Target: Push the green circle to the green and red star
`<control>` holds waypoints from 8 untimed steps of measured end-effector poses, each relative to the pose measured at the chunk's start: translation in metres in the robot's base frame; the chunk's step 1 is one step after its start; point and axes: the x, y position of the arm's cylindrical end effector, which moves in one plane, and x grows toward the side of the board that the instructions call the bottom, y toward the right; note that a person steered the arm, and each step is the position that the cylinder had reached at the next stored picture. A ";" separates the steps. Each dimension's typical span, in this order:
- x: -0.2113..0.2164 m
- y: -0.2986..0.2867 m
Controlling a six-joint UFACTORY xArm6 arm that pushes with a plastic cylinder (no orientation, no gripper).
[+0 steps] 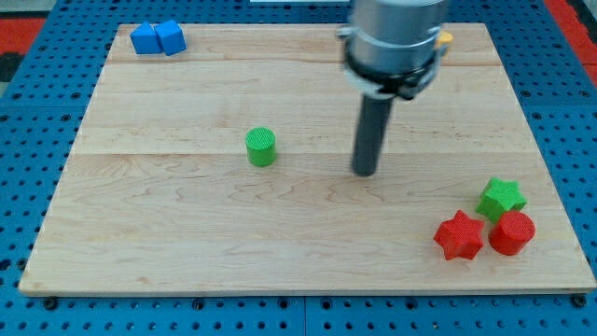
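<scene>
board (187, 233): pale wood plank top, seams running across the view, sitting on a blue pegboard bench (28, 140). Flat and bare between the blocks, so a push should slide clean.
room: only the bench around the board shows, plus red patches with dark and grey bits beside them at the view's top left and top right corners. Can't tell more.
arm: grey housing comes in from the view's top centre, dark rod hangs straight down.
my tip (364, 172): on the board near mid-field, to the view's right of the green circle and well apart from it. No jaws on this rig, nothing to open or close, nothing held; it only shoves.
blue blocks (157, 38): two, touching, top left corner. Shapes unclear. Out of the way.
red circle (512, 232): bottom right, touching or just beside both stars.
red star (459, 235): bottom right, view's left of the red circle.
green star (501, 198): just above the red circle. The two stars mark the goal.
green circle (261, 147): upright, alone, left of centre, well apart from the stars. Not delivered.
orange/yellow bit (446, 39): peeks out behind the housing, top edge. Shape hidden.
why placed so: my read, tip sits on the goal side of the circle, wrong side for pushing. I'd need to get round to the circle's upper left, then drive it down-right.
risk: circle rolling off the tip line; scattering the cluster on arrival.
</scene>
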 end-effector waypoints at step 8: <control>-0.094 -0.085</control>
